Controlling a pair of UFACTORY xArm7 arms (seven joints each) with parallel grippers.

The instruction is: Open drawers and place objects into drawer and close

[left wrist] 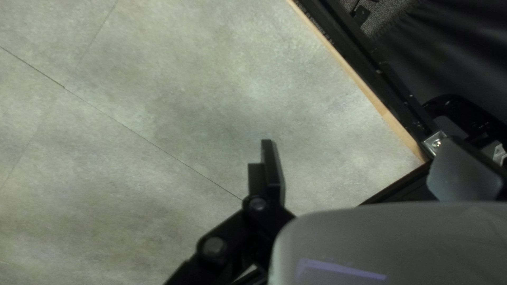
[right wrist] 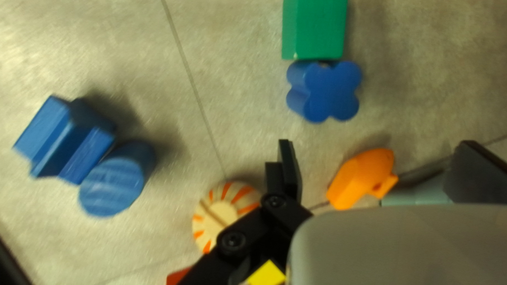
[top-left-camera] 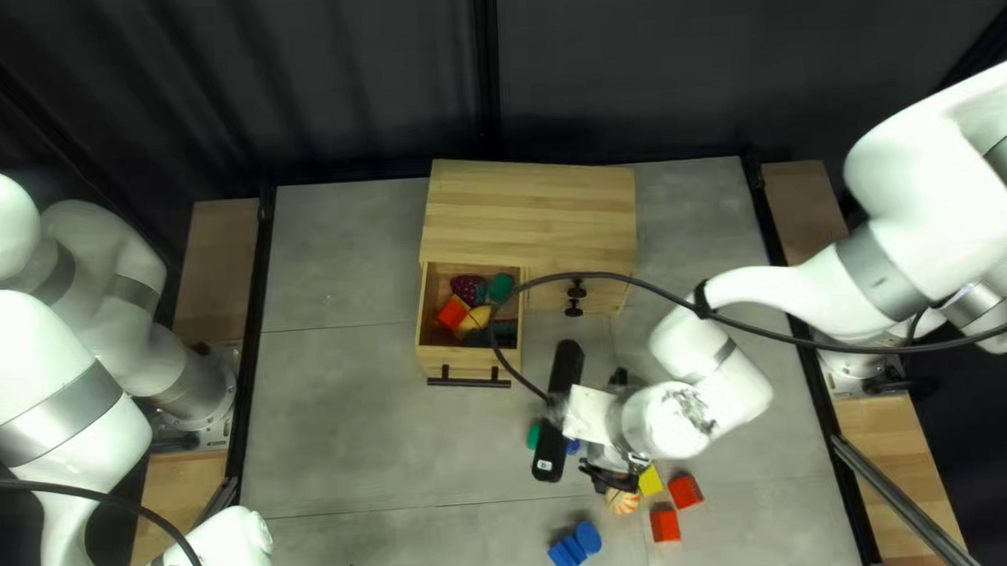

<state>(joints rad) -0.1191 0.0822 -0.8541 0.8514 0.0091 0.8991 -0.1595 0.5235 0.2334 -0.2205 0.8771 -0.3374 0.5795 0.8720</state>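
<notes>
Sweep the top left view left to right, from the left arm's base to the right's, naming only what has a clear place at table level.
left arm's base → open drawer → pair of blue blocks → striped piece → yellow block → farther red block → right arm's base

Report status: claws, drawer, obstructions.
Left claw open, empty. Right claw open over orange piece. Drawer open, toys inside. Cable crosses drawer in top left view.

1 green block (right wrist: 315,29) beside blue clover block (right wrist: 332,91)
</notes>
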